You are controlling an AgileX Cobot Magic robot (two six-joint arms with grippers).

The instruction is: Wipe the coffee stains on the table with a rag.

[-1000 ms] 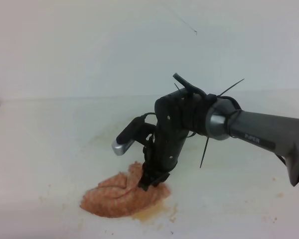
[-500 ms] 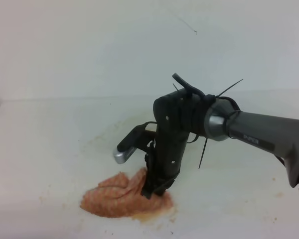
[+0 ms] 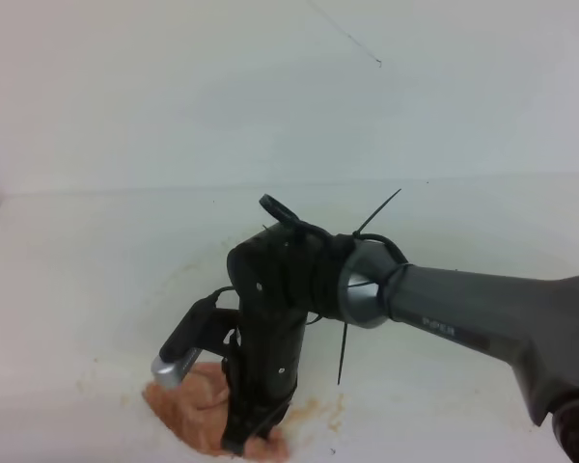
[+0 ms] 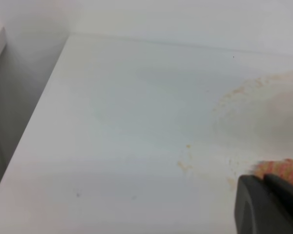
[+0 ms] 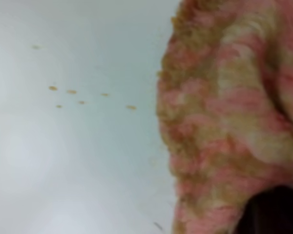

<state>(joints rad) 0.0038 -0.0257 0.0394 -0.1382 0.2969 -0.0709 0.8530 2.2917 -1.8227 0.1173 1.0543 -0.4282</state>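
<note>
Our right tool (image 3: 249, 439) points down at the lower centre of the high view, its jaws pinched together on the orange-pink rag (image 3: 188, 410), which lies bunched on the white desk (image 3: 87, 280). Brownish coffee stains (image 3: 314, 410) smear the desk just right of the rag. We see only the dark tip of our left tool, in its wrist view.

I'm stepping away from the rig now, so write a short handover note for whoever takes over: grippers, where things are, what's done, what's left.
Right gripper: shut on the rag, pressing it onto the table at the near edge of the high view.
Left gripper: cannot tell; only a dark tip shows in its wrist view.
Rag: bunched, already tan with coffee.
Done: no puddle in view.
Left: stains just right of the rag, faint smears and specks farther back.
</note>
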